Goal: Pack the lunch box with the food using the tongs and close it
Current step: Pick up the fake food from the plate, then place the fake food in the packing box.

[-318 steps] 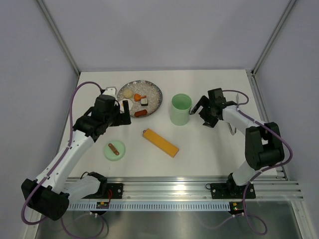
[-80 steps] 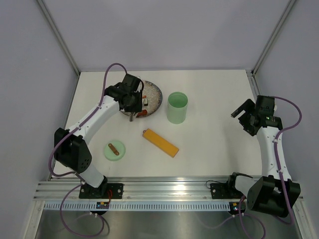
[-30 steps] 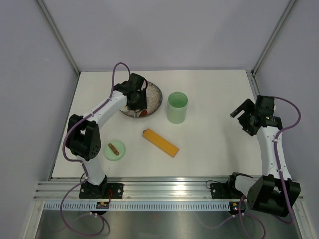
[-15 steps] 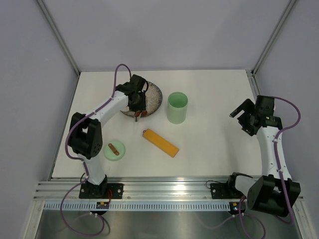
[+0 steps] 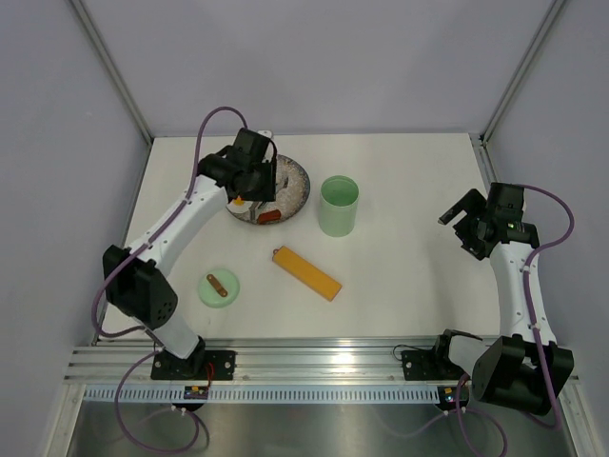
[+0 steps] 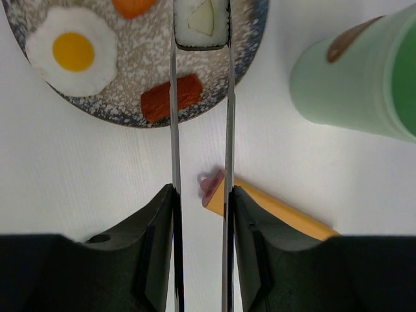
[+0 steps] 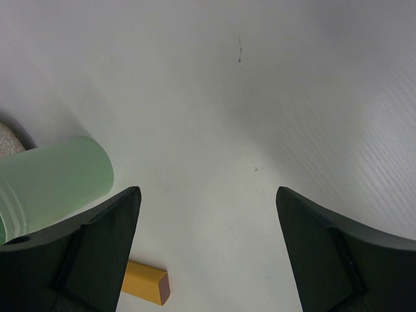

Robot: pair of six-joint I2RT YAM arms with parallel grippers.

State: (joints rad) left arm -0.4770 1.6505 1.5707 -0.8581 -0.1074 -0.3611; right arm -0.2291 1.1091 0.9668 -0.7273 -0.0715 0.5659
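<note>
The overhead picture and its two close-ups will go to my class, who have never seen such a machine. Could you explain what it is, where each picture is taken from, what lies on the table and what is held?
This is a robot with two arms bolted at the near edge of a white table. The overhead view looks down from above and behind the arms. Each close-up comes from a camera on one wrist.

On the table are a speckled plate, an open green lunch box, its lid and an orange-yellow bar. The plate carries a fried egg, an orange piece and a sausage.

The left gripper squeezes metal tongs, whose tips pinch a sushi piece over the plate. The right gripper is open and empty, off to the side.
</note>
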